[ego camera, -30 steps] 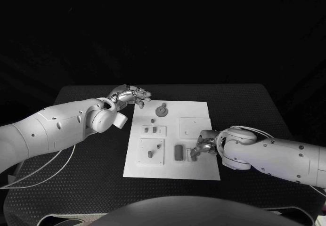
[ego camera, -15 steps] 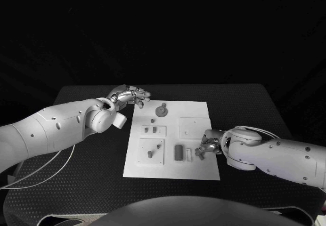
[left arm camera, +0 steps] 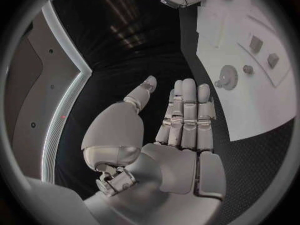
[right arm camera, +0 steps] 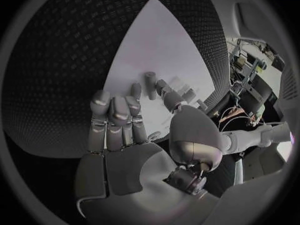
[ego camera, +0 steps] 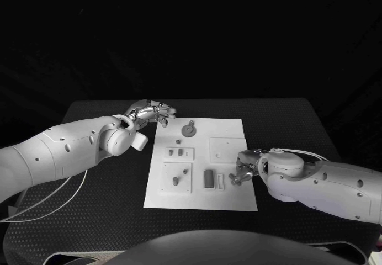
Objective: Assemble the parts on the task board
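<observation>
Two hands worked at one white board (ego camera: 231,200) in the middle of the black table (ego camera: 95,204), and they stood very differently. Farthest left, the left arm (ego camera: 56,154) reached in so that the left hand (ego camera: 153,112) hung off the board's far left corner, over bare table. In the left wrist view this hand (left arm camera: 175,130) lay flat, fingers straight and side by side, thumb a little apart, with nothing in it. My reading is that it was parked there to keep out of the way while the other hand did the fine work.

Next came the board itself, with grey parts on it: a round disc with a stub (ego camera: 189,130) near the far edge, two small blocks (ego camera: 176,151) below it, a peg and a small piece on the near-left tile (ego camera: 176,179), and a dark upright bar (ego camera: 208,178) toward the near middle with a paler slim piece (ego camera: 221,181) just beside it. They probably lay spread apart so that each could be picked up singly.

Rightmost, the right hand (ego camera: 242,172) sat low over the board's near right part, just beside that slim piece. From the right wrist view, the fingers (right arm camera: 115,117) were curled, with a small upright peg (right arm camera: 150,85) between fingertip and thumb. The peg was pinched there, held clear of the board.
</observation>
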Available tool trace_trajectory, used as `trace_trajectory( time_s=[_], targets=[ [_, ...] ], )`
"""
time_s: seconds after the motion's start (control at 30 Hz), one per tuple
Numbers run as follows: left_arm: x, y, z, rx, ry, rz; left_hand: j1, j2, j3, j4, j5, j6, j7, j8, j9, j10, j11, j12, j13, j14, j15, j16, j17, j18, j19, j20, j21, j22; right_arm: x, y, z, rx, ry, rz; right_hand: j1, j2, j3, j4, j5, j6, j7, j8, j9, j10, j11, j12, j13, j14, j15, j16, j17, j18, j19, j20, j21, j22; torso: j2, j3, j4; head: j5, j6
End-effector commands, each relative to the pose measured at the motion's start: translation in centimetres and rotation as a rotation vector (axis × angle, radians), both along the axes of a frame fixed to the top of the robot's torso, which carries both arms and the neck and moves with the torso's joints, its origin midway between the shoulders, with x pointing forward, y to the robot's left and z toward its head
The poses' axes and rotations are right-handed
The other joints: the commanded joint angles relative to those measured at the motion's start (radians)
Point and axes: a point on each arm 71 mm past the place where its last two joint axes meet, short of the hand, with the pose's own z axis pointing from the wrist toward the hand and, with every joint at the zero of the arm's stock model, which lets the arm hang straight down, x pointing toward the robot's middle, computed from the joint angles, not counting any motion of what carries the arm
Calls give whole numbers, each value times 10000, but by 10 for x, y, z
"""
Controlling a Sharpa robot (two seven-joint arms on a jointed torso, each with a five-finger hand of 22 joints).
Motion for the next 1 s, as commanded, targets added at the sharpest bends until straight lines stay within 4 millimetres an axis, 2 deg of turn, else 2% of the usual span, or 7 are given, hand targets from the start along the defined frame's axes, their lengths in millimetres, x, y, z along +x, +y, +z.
trace_trajectory(
  time_s=[0.03, 0.47, 0.7, 0.77, 0.83, 1.0],
  targets=[
    [0, -3, 1, -65, -46, -176, -57, 6, 40, 42, -54, 47, -15, 65, 16, -40, 53, 50, -6, -23, 21, -38, 10, 151, 20, -32, -61, 17, -1, -8, -7, -1637, -245, 521, 6, -84, 19, 50, -57, -257, 194, -195, -2094, -84, 28, -43, -9, -47, 45, -39, -14, 136, -24, 52, -47, -16, 1, -1, 5, -12, 1],
    [0, -2, 1, -57, -55, -172, -62, 7, 40, 44, -55, 48, -15, 67, 16, -40, 53, 53, -6, -23, 21, -39, 12, 151, 21, -32, -65, 22, -5, -6, -12, -1857, 36, 719, 226, 42, 217, 43, -58, -292, 215, -205, -2092, -113, 51, -69, -19, -57, 73, -65, -23, 136, -51, 62, -64, -33, 4, -3, 5, -81, 1],
    [-1, -3, 1, -61, -55, -183, -64, 10, 40, 46, -55, 49, -16, 68, 17, -40, 52, 54, -6, -22, 21, -39, 13, 151, 22, -32, -67, 24, -10, -2, -18, -1684, 467, 702, 694, 254, 1007, 172, -58, -273, 223, -202, -2098, -83, 63, -81, -42, -44, 91, -80, -27, 134, -59, 103, -59, -46, 3, -3, 13, -118, 1],
    [-1, -2, 1, -55, -54, -172, -65, 11, 41, 47, -54, 49, -16, 69, 17, -40, 52, 54, -6, -22, 21, -39, 14, 151, 23, -32, -67, 25, -11, -1, -20, -1539, 701, 675, 954, 412, 1519, 220, -39, -272, 232, -216, -2118, -75, 67, -92, -57, -40, 101, -91, -31, 132, -81, 125, -62, -48, 1, -2, 16, -104, 1],
    [0, -2, 1, -53, -53, -169, -65, 12, 41, 47, -54, 49, -16, 69, 17, -40, 52, 55, -6, -22, 21, -39, 14, 151, 23, -33, -68, 26, -13, 1, -21, -1324, 976, 706, 975, 668, 2021, 296, 373, -264, 268, -256, -2181, -64, 105, -97, -70, -22, 148, -107, -39, 118, -110, 205, -37, -28, 1, -3, 14, -101, 1],
    [0, -3, 1, -53, -53, -174, -64, 13, 42, 46, -54, 47, -16, 68, 17, -42, 52, 55, -7, -22, 20, -39, 15, 152, 24, -33, -69, 27, -15, 4, -21, -940, 1268, 738, 897, 1076, 2648, 204, 1086, -322, 325, -332, -2283, -52, 165, -64, -68, 5, 219, -115, -39, 136, -142, 311, 39, 20, 4, -4, 15, -88, 1]
  ],
)
